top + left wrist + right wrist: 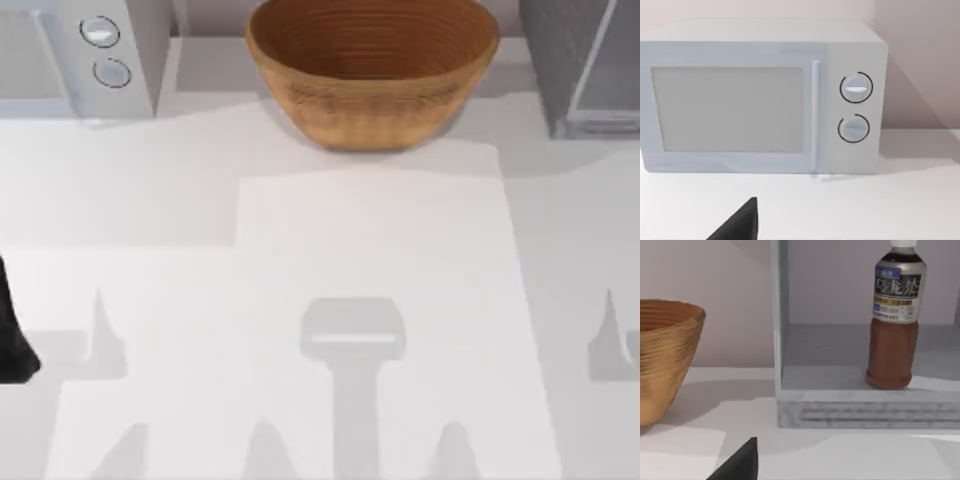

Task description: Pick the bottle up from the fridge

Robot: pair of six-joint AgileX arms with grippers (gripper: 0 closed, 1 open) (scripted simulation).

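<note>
The bottle (pixel 892 340) stands upright on the fridge's inner floor in the right wrist view. It is reddish-brown with a dark and white label and a pale cap. The fridge (pixel 781 340) is open towards my right wrist, its light grey frame beside the bottle. In the top view the fridge (pixel 585 60) stands at the table's back right, with a dark speckled side. A black part of my right gripper (pixel 740 462) shows low in the right wrist view, well short of the fridge. My left gripper (pixel 15 340) sits parked at the table's left edge.
A wicker basket (pixel 372 70) stands at the back centre, left of the fridge. A white microwave (pixel 80 55) with two round knobs fills the back left, facing my left wrist. The white tabletop (pixel 370 250) spreads in front of them.
</note>
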